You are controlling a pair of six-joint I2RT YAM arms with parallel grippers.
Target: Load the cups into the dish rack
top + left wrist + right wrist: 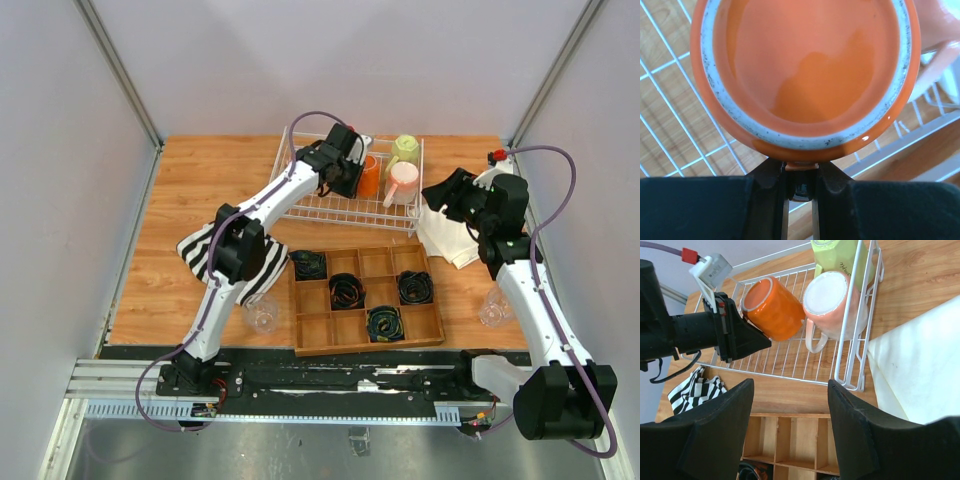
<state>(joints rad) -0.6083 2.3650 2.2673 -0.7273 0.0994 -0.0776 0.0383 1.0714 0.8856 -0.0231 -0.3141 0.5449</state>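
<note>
The white wire dish rack (340, 217) stands at the back of the table. In it are a pale yellow-green mug (404, 150), a white-pink mug (403, 183) and an orange mug (368, 177). My left gripper (347, 168) is shut on the orange mug's handle inside the rack. In the left wrist view the mug's base (805, 70) fills the frame above my left gripper (800, 169). My right gripper (450, 195) is open and empty, right of the rack. Clear tumblers stand at the front left (261, 315) and front right (495, 308).
A wooden compartment tray (365, 297) with black cables sits in front of the rack. A striped cloth (205, 255) lies under the left arm. A white cloth (445, 235) lies under my right gripper. The right wrist view shows the rack (790, 378), the orange mug (772, 307) and the white-pink mug (832, 302).
</note>
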